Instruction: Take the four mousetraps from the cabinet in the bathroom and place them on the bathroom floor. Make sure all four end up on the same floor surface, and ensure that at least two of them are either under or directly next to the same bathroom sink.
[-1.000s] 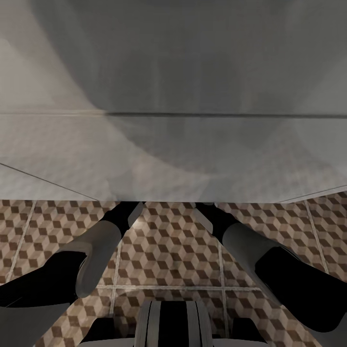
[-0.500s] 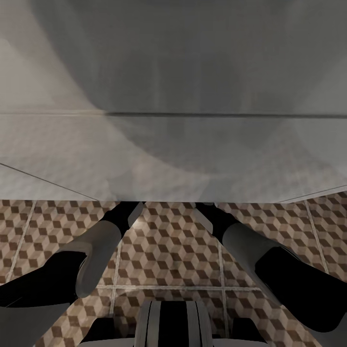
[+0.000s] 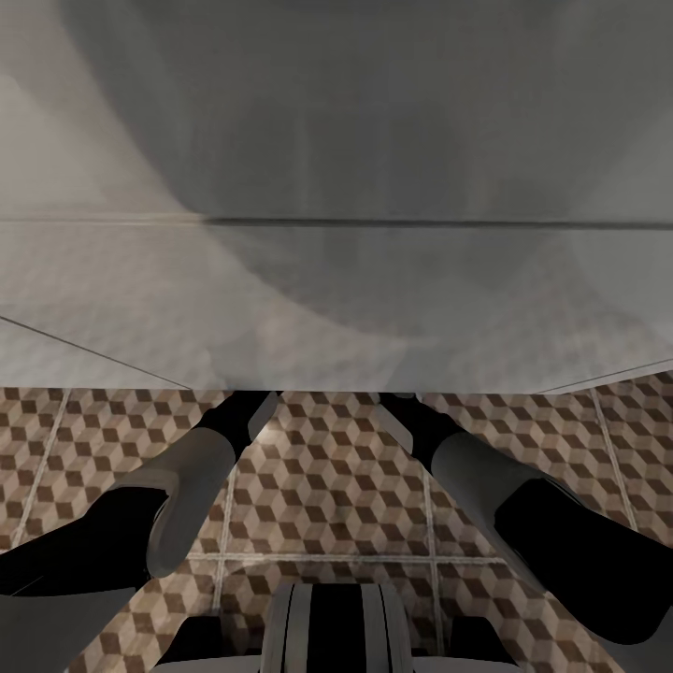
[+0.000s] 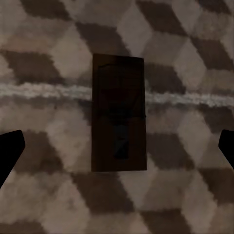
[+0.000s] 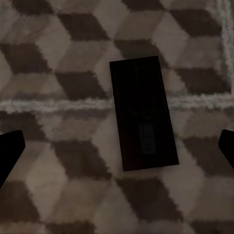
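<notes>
Head view: my forearms run under a pale grey-white overhang, which hides both ends. Left jaws spread wide, empty; a dark brown trap lies flat on the cube-tiled floor, across a grout line. Right jaws likewise open above a second trap on a grout line. Wire parts blurred.

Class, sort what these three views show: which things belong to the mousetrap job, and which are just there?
Part of the job:
- mousetrap lying flat on the bathroom floor, between the left gripper's fingers
- second mousetrap on the tiles, between the right gripper's fingers

Just there:
- large pale grey-white surface overhanging both arms; cannot tell what it is
</notes>
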`<state>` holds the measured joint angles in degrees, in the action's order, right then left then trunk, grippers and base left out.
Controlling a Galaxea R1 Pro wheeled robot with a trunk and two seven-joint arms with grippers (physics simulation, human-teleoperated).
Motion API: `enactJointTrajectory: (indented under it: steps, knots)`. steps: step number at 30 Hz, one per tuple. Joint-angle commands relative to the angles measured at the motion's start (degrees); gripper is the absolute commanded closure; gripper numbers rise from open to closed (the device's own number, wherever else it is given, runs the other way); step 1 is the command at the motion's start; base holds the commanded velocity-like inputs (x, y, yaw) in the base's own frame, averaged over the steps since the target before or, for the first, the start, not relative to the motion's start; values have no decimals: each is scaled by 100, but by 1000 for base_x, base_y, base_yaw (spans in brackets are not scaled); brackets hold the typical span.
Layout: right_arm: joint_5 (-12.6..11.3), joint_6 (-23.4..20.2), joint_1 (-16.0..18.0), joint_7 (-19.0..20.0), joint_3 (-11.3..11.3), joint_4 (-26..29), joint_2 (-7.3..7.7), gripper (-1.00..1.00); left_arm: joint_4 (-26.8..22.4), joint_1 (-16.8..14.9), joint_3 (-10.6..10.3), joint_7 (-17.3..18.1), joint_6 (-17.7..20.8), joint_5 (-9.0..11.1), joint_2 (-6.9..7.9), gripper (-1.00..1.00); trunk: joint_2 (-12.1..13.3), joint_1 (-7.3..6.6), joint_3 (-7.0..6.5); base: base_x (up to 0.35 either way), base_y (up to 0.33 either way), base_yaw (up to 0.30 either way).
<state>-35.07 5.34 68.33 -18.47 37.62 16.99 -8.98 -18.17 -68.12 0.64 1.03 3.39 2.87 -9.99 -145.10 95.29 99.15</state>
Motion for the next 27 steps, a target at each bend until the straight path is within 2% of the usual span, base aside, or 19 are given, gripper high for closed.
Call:
enactJointTrajectory:
  steps: [1, 27]
  knots:
    - [-61, 31, 5, -25, 46, -3, 1, -100, -11, 1, 7, 9, 36, 30, -1, -100, -1, -1, 3, 0, 0, 0]
    - [-62, 29, 5, -25, 47, -3, 1, -100, -11, 1, 7, 5, 37, 30, -1, -100, -1, -1, 3, 0, 0, 0]
